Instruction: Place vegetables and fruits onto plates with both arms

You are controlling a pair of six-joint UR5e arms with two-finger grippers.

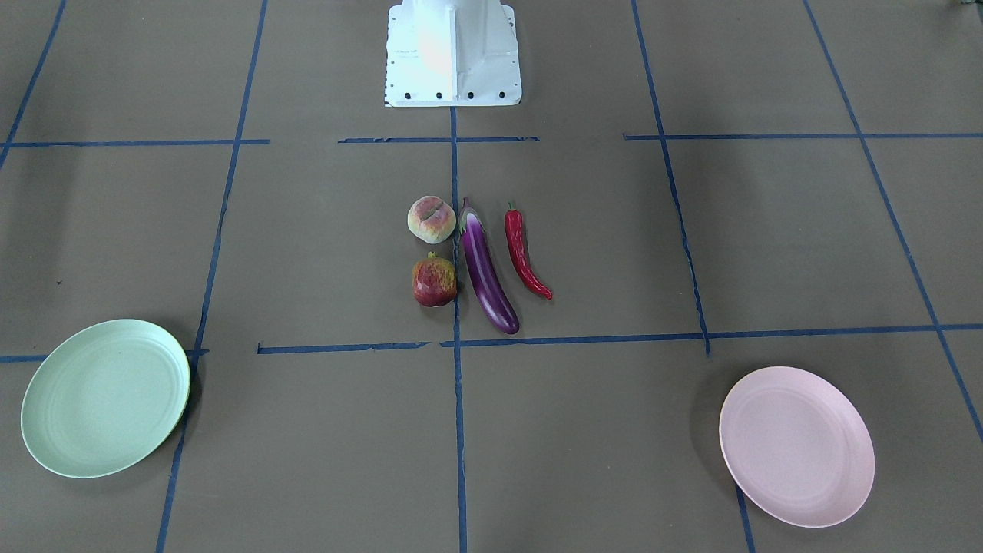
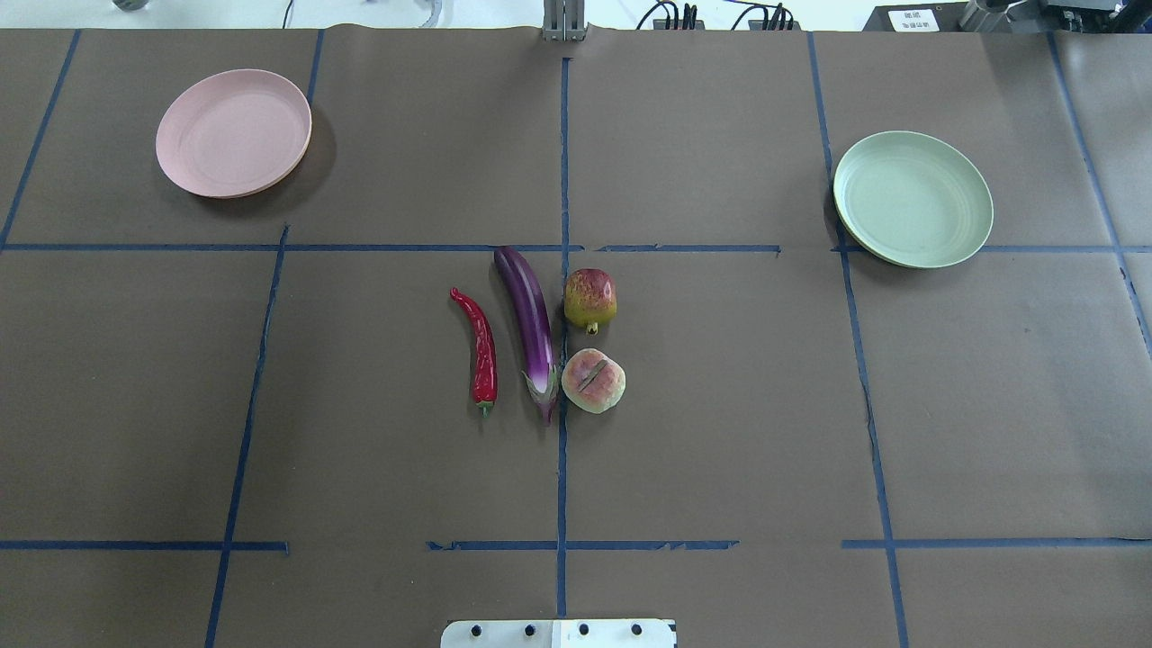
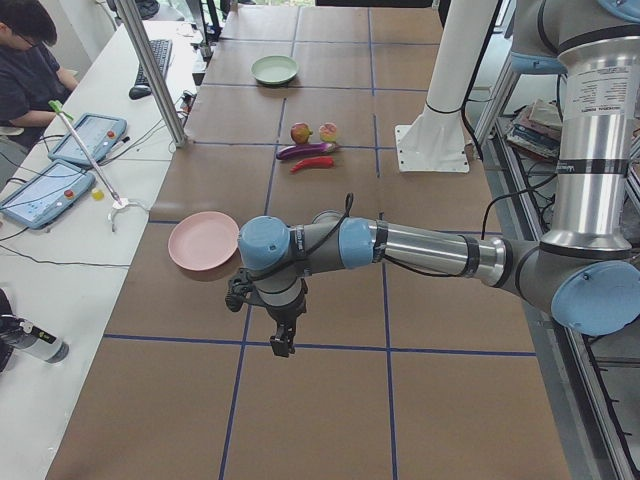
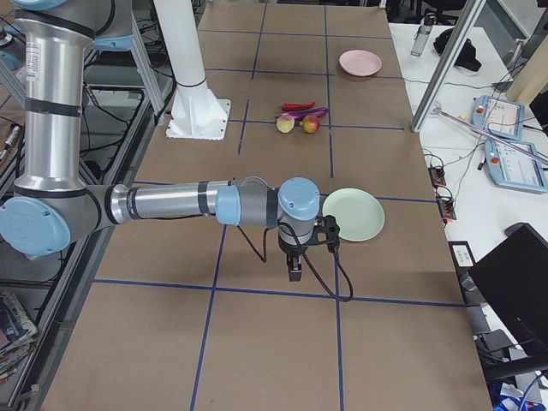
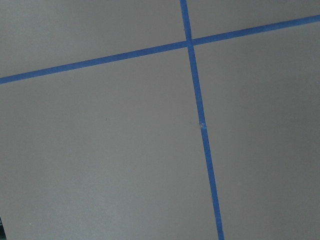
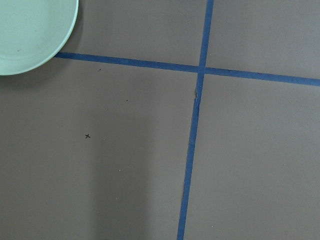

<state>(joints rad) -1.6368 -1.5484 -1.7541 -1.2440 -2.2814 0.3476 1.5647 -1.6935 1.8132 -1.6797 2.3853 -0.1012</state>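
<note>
Brown paper covers my table (image 2: 720,405), ruled into squares by blue tape (image 2: 562,468).

Base block (image 1: 453,54): white, at my edge, cut off by both fixed cameras.

Centre group: eggplant (image 2: 529,328) lies lengthwise just left of the middle tape line. Chili (image 2: 481,346) lies near it on my left. Pomegranate (image 2: 590,300) and peach (image 2: 594,381) sit just beside it on my right, the peach nearer me.

Pink plate (image 2: 234,133): far left corner. Green plate (image 2: 913,199): far right, well apart from the food.

My left gripper (image 3: 283,345) hangs over the paper near the pink plate. My right gripper (image 4: 294,272) hangs near the green plate. Both show only from the table ends, so I cannot tell how wide either stands.

Wrist cameras: paper and tape, and the right one catches a cut-off arc of green plate.

Room: side benches with tablets (image 3: 90,135), and a seated person (image 3: 25,70) partly out of frame.
</note>
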